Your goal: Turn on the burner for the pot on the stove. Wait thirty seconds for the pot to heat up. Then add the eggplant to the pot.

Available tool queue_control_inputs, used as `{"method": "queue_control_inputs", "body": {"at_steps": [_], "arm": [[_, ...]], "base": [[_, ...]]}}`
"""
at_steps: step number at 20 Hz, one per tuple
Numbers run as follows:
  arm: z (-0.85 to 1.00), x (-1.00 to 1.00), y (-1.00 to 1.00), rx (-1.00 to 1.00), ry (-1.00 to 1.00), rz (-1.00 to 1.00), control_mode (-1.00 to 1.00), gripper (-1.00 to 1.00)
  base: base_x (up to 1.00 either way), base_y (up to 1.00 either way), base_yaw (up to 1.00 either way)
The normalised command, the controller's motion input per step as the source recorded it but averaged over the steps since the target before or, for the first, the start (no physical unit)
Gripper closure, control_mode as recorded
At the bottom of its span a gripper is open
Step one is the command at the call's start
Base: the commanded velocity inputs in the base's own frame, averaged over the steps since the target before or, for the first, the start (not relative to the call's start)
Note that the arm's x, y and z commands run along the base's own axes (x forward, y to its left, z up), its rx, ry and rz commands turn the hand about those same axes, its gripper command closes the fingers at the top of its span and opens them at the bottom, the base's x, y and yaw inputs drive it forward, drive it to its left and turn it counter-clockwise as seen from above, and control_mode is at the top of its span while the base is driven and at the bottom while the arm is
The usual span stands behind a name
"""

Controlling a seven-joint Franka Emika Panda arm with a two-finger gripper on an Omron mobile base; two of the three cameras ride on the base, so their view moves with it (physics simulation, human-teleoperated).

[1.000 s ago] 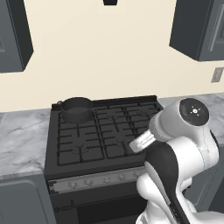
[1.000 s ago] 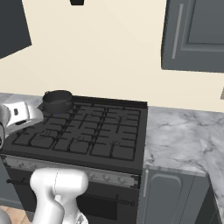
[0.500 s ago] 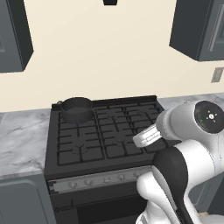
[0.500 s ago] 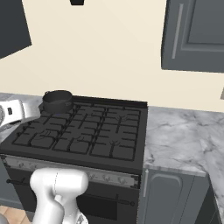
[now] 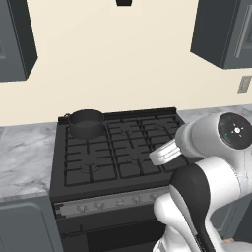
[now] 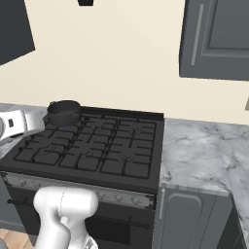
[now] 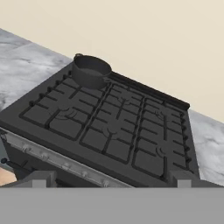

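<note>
The small dark grey pot (image 5: pixel 86 122) (image 6: pixel 63 112) (image 7: pixel 91 71) stands on the back left burner of the black stove (image 5: pixel 93 165) (image 6: pixel 102 153) (image 7: pixel 109 129), covering that burner. A silver strip of small knobs (image 5: pixel 113 202) (image 6: pixel 73 187) (image 7: pixel 57 159) runs along the stove's front. My gripper (image 7: pixel 111 181) hangs in front of the stove and looks along its top toward the pot. It is open, its fingertips (image 7: pixel 43 177) wide apart with nothing between them. My white hand (image 5: pixel 165 152) (image 6: pixel 14 124) hovers just short of the stove's front edge.
Grey marble counters flank the stove on the left (image 5: pixel 24 152) and the right (image 6: pixel 204 146). Dark cabinets (image 5: pixel 221 29) (image 6: pixel 214 39) hang on the cream wall above. My bulky white arm (image 5: pixel 206 197) stands right in front of the stove.
The arm's upper joints drew back a second ago, carrying the hand slightly back toward my base. Over the last half second it has barely moved. Pot and stove are unchanged.
</note>
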Motion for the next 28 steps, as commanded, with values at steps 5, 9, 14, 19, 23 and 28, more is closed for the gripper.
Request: {"method": "queue_control_inputs", "body": {"at_steps": [5,9,14,19,23,28], "arm": [[0.0,0.0,0.0,0.0,0.0,0.0,1.0,-1.0],[0.0,0.0,0.0,0.0,0.0,0.0,1.0,-1.0],[0.0,0.0,0.0,0.0,0.0,0.0,1.0,-1.0],[0.0,0.0,0.0,0.0,0.0,0.0,1.0,-1.0],[0.0,0.0,0.0,0.0,0.0,0.0,1.0,-1.0],[0.0,0.0,0.0,0.0,0.0,0.0,1.0,-1.0]], "base": [[-0.07,0.0,0.0],[-0.43,-0.03,-0.02],[-0.22,-0.11,-0.19],[-0.01,-0.13,-0.31],[-0.02,-0.22,-0.35],[-0.01,-0.3,-0.42]]}}
